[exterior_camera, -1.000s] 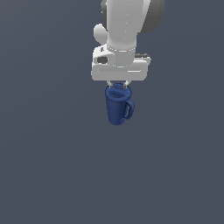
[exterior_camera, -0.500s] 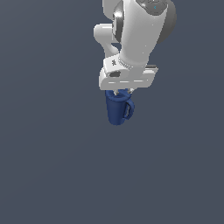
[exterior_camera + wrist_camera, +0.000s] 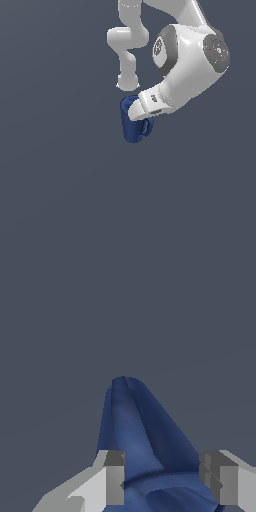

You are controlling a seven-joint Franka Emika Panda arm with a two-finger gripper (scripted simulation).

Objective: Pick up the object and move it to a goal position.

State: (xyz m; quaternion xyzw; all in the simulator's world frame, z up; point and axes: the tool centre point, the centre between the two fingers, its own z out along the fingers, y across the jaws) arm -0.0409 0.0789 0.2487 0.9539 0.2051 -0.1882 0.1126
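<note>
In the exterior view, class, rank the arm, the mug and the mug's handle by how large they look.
1. Arm, clearly the largest.
2. Mug, partly hidden behind the gripper.
3. Handle, the smallest.
The arm may be nearer the camera, so this ranks looks only.

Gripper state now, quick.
Gripper: open at the blue mug, fingers either side of its rim.
</note>
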